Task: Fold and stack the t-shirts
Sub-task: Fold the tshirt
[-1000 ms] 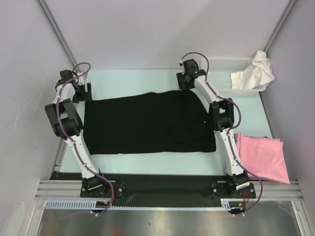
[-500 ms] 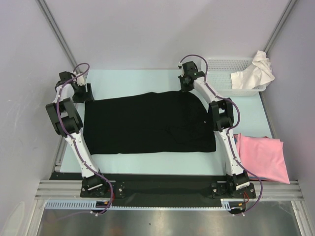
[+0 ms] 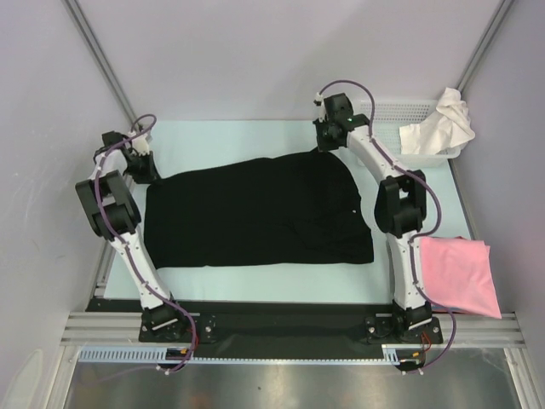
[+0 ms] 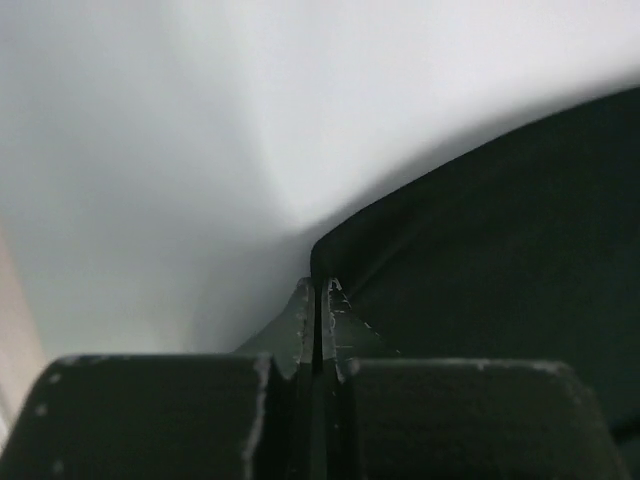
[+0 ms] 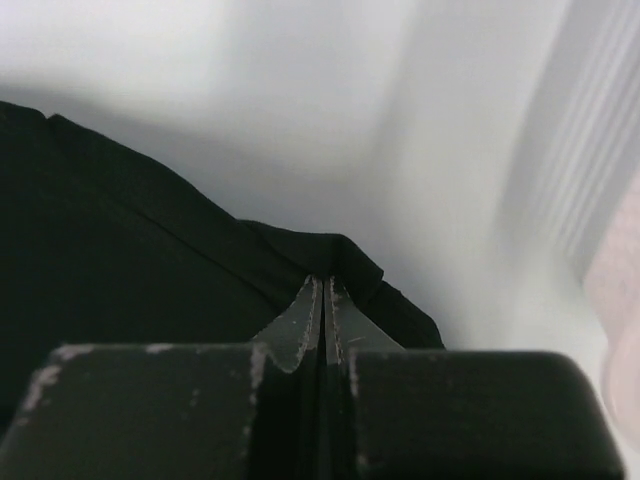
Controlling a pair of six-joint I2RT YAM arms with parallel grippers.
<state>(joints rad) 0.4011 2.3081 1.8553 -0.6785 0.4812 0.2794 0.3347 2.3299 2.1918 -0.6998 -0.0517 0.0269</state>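
1. Item: large plain black cloth t-shirt (image 3: 255,213). It lies spread flat on the pale blue-green table (image 3: 238,136), between my two arms, with its long axis running left to right.
2. Left gripper (image 3: 147,169): at the shirt's far left corner. In the wrist view its fingers (image 4: 304,318) are pressed together with the black corner at their tips, which I judge to be a pinch.
3. Right gripper (image 3: 328,142): at the far right corner. Its fingers (image 5: 300,320) are closed on a pucker of black cloth.
4. Governing relation: both pinches sit on the far long edge, and the shirt's body lies toward the arm bases. I judge the fold to run across the short axis, with the far edge carried nearward and both arms moving evenly.
5. Also present:
   - a folded pink cloth t-shirt (image 3: 460,273) at near right
   - a white cloth t-shirt (image 3: 443,123) draped over a white plastic mesh basket (image 3: 387,111) at far right
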